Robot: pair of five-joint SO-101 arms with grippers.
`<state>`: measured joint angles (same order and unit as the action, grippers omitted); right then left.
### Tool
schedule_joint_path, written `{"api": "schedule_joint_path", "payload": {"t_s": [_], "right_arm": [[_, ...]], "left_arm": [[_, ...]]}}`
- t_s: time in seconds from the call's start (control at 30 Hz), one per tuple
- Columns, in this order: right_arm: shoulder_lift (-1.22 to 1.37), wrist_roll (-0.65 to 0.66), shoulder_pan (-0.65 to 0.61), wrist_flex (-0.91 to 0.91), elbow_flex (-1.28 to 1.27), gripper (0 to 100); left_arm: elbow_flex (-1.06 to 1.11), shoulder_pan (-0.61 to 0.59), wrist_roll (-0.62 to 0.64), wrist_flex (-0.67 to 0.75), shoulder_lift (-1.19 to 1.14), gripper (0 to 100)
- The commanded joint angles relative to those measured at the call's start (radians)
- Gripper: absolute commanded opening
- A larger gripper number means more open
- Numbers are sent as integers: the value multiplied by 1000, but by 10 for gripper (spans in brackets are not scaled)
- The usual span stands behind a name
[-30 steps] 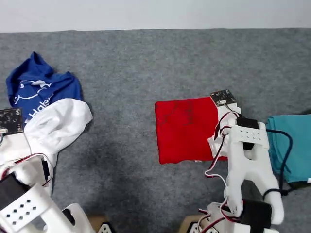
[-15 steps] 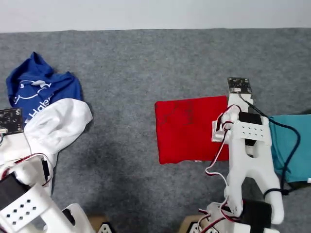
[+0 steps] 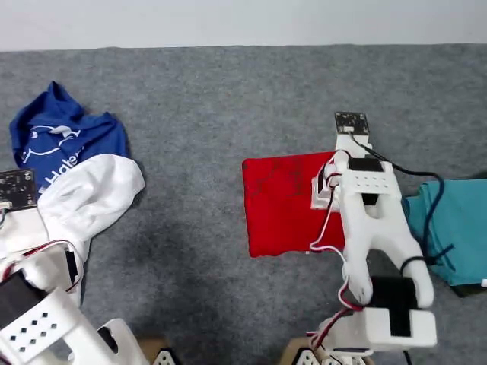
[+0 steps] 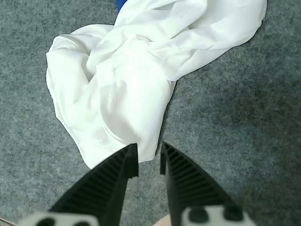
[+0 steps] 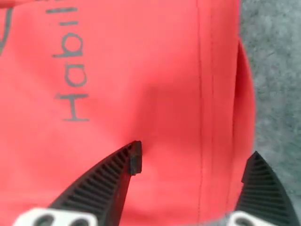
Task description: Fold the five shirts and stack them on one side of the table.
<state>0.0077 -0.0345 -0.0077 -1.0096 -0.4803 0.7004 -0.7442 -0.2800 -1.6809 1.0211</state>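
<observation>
Five shirts lie on a grey, carpet-textured table, one of each colour. A red shirt sits just right of the table's middle, folded into a neat flat rectangle with straight edges. It has faint grey lettering on its face and stitched seam lines along one side. A teal shirt lies at the table's right edge, fairly flat, just beside the red one. At the far left are two unfolded shirts. A blue shirt with white print is crumpled into a heap, and a white shirt is bunched in soft folds, overlapping the blue one's near edge. Two white robot arms stand at the near side. The right arm stretches over the red shirt's right portion. The right gripper hangs close above the red fabric with its jaws spread wide, holding nothing. The left arm is at the near left corner. The left gripper has its jaws drawn almost together, with the white shirt below it and nothing in the narrow gap.
</observation>
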Motion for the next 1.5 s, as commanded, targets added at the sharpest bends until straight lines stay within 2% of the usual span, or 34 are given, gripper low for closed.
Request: {"api": "schedule_joint_path", "payload": {"t_s": [0.0, 0.27, 0.37, 0.5, 0.73, 1.0, 1.23, 1.37, 1.47], "right_arm": [[44, -15, -10, 13, 68, 349], [186, -15, -18, 13, 100, 318], [193, -11, -21, 5, 112, 209], [191, 17, -19, -59, 178, 9], [194, 181, 16, -113, 305, 10], [223, 543, 48, 76, 423, 10], [453, 890, 35, 124, 640, 10], [559, 916, 39, 70, 802, 13], [585, 899, 39, -13, 910, 81]], "left_arm": [[-4, 6, -3, 14, 14, 94], [-4, 6, -3, 14, 14, 94], [-4, 6, -3, 15, 12, 94], [-4, 6, -3, 15, 12, 94], [-4, 6, -3, 15, 12, 94], [-4, 6, -3, 15, 14, 94], [-4, 6, -3, 15, 14, 94], [-4, 6, -3, 15, 14, 94], [-4, 6, -3, 15, 14, 94]]}}
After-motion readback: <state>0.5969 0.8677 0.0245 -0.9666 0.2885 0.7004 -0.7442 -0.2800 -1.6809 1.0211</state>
